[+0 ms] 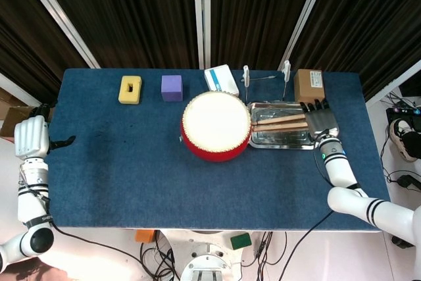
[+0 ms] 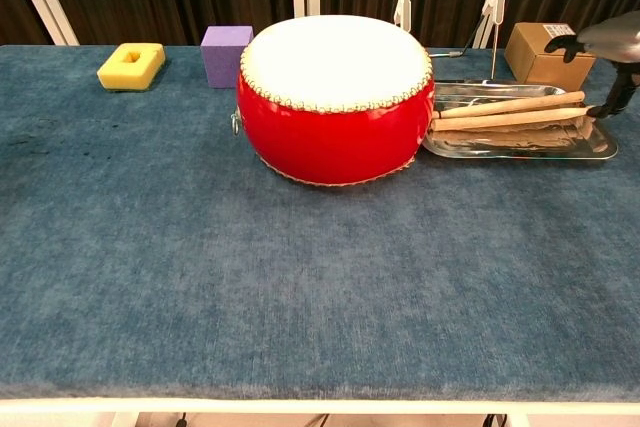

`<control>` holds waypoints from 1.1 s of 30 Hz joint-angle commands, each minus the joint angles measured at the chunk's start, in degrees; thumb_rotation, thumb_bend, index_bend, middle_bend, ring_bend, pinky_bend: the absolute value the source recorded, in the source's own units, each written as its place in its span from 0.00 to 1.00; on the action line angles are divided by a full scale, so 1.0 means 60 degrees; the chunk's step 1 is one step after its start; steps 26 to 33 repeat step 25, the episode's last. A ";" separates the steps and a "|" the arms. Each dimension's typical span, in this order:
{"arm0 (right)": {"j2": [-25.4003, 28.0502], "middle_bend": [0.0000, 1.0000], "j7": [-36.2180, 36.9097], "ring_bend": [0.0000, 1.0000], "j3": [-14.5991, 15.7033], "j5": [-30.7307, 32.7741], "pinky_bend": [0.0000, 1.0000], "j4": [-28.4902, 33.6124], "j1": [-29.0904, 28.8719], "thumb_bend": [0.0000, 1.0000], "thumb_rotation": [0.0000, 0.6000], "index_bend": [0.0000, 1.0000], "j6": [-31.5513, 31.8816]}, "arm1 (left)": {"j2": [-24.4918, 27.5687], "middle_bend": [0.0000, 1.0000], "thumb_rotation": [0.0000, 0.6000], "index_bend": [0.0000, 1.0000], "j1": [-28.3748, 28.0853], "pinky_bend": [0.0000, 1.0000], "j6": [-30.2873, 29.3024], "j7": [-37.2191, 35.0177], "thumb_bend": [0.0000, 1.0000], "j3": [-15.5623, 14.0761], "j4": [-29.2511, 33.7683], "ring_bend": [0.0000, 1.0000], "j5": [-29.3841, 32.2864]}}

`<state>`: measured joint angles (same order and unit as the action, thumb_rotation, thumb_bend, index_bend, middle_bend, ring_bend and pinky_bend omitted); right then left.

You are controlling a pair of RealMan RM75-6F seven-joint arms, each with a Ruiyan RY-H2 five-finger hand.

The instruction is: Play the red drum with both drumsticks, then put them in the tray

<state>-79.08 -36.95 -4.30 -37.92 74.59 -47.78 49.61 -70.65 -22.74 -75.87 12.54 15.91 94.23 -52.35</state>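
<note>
The red drum [image 1: 216, 127] [image 2: 334, 97] with its white skin stands mid-table. Right beside it lies the metal tray [image 1: 281, 143] [image 2: 596, 147], and both wooden drumsticks [image 1: 280, 122] [image 2: 508, 112] lie in it side by side, tips toward the drum. My right hand [image 1: 319, 120] [image 2: 609, 51] hovers at the tray's right end with fingers spread and nothing in them. My left hand [image 1: 31, 137] is off the table's left edge, holding nothing, thumb sticking out; it shows only in the head view.
Along the far edge sit a yellow sponge block [image 1: 129, 89], a purple cube [image 1: 172, 87], a white box [image 1: 222, 79], two white clip stands [image 1: 266, 74] and a cardboard box [image 1: 308, 85]. The blue cloth [image 1: 131, 162] covers the table.
</note>
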 commanded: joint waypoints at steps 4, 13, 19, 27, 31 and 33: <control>0.2185 0.21 0.2457 0.03 -0.0256 -0.1972 0.13 0.2608 0.1705 0.29 1.00 0.03 0.2067 | 0.0627 0.21 1.00 0.18 0.0572 0.42 0.0270 -0.0869 0.06 -0.0605 -0.0438 0.20 -0.0925; 0.3851 0.22 0.5253 0.04 0.0345 -0.4508 0.13 0.4110 0.4114 0.32 1.00 0.05 0.4329 | 0.0566 0.22 1.00 0.20 0.1850 0.37 -0.1255 -0.2002 0.06 -0.1538 -0.0940 0.20 -0.2814; 0.3800 0.22 0.6374 0.04 0.0809 -0.5712 0.13 0.4001 0.5409 0.32 1.00 0.06 0.5520 | 0.0505 0.22 1.00 0.20 0.2840 0.34 -0.2495 -0.2107 0.06 -0.2303 -0.0699 0.20 -0.3975; 0.3500 0.23 0.6504 0.04 0.0901 -0.6389 0.13 0.3707 0.5826 0.33 1.00 0.08 0.5821 | 0.0406 0.22 1.00 0.20 0.3317 0.33 -0.3110 -0.1971 0.06 -0.2793 -0.0455 0.20 -0.4985; 0.3500 0.23 0.6504 0.04 0.0901 -0.6389 0.13 0.3707 0.5826 0.33 1.00 0.08 0.5821 | 0.0406 0.22 1.00 0.20 0.3317 0.33 -0.3110 -0.1971 0.06 -0.2793 -0.0455 0.20 -0.4985; 0.3500 0.23 0.6504 0.04 0.0901 -0.6389 0.13 0.3707 0.5826 0.33 1.00 0.08 0.5821 | 0.0406 0.22 1.00 0.20 0.3317 0.33 -0.3110 -0.1971 0.06 -0.2793 -0.0455 0.20 -0.4985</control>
